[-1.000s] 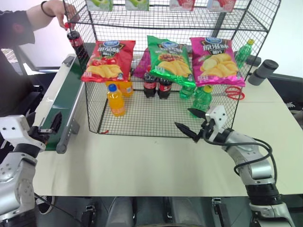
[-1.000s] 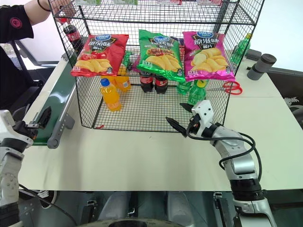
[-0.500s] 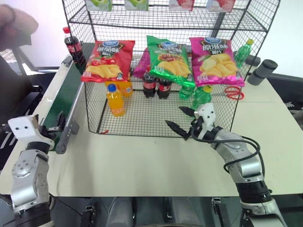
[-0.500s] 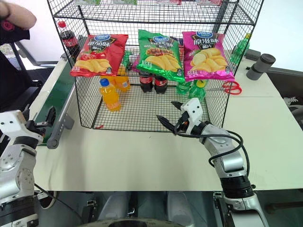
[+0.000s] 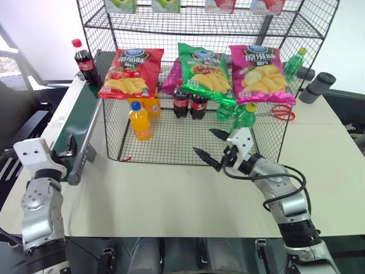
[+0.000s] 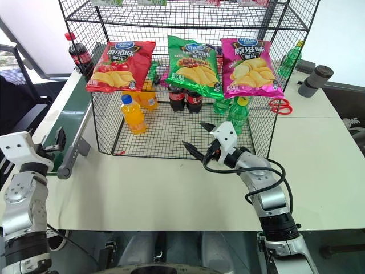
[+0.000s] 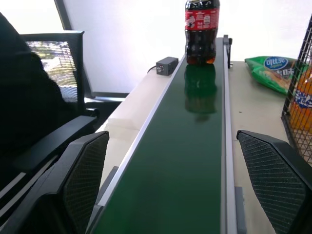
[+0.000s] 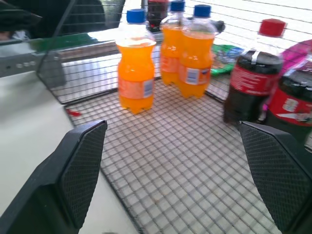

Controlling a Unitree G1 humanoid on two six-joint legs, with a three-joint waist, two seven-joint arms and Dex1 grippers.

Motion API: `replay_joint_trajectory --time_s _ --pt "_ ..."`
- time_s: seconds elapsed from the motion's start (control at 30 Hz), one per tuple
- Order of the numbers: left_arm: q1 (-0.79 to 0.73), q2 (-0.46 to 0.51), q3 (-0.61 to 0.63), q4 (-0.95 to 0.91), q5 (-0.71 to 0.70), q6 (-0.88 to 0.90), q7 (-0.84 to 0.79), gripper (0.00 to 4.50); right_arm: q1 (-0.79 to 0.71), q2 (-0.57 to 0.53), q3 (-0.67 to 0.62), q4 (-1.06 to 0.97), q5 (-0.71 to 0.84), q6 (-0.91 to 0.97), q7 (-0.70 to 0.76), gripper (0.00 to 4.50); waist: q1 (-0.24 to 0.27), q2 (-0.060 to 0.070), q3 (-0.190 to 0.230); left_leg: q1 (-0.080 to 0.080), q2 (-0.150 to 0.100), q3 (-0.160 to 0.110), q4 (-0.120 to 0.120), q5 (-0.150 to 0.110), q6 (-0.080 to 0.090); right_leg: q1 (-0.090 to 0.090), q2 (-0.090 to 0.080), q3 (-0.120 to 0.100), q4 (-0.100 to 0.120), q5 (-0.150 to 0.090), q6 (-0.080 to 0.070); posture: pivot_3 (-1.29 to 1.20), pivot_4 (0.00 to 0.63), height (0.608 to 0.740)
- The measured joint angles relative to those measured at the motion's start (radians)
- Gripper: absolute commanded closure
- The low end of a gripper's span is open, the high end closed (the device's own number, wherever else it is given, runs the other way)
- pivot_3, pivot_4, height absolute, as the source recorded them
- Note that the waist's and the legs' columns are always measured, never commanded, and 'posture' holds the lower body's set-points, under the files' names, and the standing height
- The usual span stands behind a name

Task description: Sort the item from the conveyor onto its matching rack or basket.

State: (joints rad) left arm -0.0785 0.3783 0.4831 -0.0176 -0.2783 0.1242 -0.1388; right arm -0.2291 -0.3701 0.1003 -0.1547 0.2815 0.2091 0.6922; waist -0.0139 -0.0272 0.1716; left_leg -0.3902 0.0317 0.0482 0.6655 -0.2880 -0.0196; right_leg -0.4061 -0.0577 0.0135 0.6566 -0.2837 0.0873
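The item, a small cola bottle (image 5: 84, 61) with a red cap and label, stands upright on the far end of the conveyor's dark green belt (image 5: 73, 123); the left wrist view looks up the belt (image 7: 195, 161) at the bottle (image 7: 200, 31). My left gripper (image 5: 68, 149) hovers open at the belt's near end, far from the bottle, nothing between its fingers (image 7: 85, 168). My right gripper (image 5: 205, 142) stands open and empty at the front edge of the black wire rack (image 5: 199, 142), pointing in over its bottom shelf (image 8: 185, 170).
On the rack's bottom shelf stand orange soda bottles (image 5: 140, 121), two cola bottles (image 5: 188, 104) and green bottles (image 5: 242, 114); crisp bags (image 5: 202, 71) hang across its front. Red scissors (image 5: 279, 112) and a grey cylinder (image 5: 316, 87) lie at the table's right. A black chair (image 7: 53, 63) stands left of the conveyor.
The person's hand set the cola bottle on the belt's far end, let go and drew away out of view. My right gripper slid left along the rack's front.
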Motion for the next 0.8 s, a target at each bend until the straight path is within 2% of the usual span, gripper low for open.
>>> replay_joint_trajectory --time_s 0.43,0.8 --pt "-0.008 -0.009 -0.029 0.022 0.01 -0.026 0.001 0.0 0.013 0.017 0.0 0.002 0.034 0.0 0.049 0.04 0.0 0.0 0.0 0.0 0.0 0.0 0.0 0.0 0.0 0.0 0.0 0.0 0.0 0.0 0.0 0.0 0.15 0.74" --pt "-0.014 -0.009 -0.03 0.061 0.013 -0.048 -0.001 0.0 0.02 0.017 0.005 -0.069 0.145 0.036 0.137 0.04 0.0 0.0 0.0 0.0 0.0 0.0 0.0 0.0 0.0 0.0 -0.001 0.0 0.0 0.0 0.0 0.0 0.15 0.74"
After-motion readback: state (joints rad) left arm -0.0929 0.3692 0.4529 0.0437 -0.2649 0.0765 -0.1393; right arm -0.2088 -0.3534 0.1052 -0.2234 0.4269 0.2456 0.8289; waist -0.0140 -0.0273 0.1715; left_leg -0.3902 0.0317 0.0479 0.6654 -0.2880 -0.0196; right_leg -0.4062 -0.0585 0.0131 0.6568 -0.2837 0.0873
